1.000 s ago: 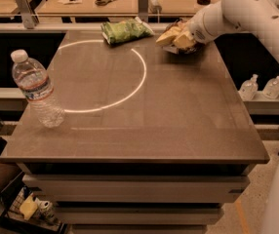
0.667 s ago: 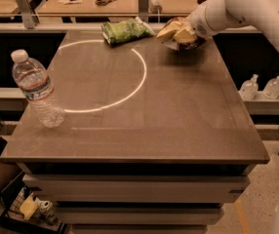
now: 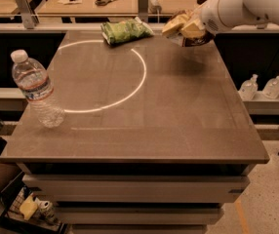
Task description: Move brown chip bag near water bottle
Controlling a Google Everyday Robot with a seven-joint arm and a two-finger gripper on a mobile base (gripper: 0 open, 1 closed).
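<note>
Far left of the claw [image 3: 187, 29] and nearer to me, the water bottle [image 3: 34, 89] stands upright on the table [image 3: 178, 130], cap on, just outside the white ring [image 3: 142, 77] marked on the top. It's the target, so it just sits there, with a lot of tabletop between it and the claw.

Just left of the claw, at the table's back edge, a green chip bag [image 3: 125, 31] lies flat by the ring's far arc. It's not the task's thing, probably a distractor. It is close enough that a low sweep leftward could clip it.

At the claw itself is the brown chip bag [image 3: 194, 37], crumpled, with the claw's cream fingers over it and dark foil below. The claw is pinching the bag. The bag hangs clear of the table with a shadow under it, so I judge it is lifted for carrying, not dragging.

A white arm [image 3: 242, 6] reaches in from the right, behind the claw. Right of the claw and lower, off the table on a side ledge, two small bottles [image 3: 262, 86] stand well apart from the rest and play no part.

Judgement: the pick is done and the carry is not, with the bag well apart from the water bottle. The next move is a long carry left and toward me. The bag should go down beside the bottle without a knock, since the bottle looks tall and light and may tip.
</note>
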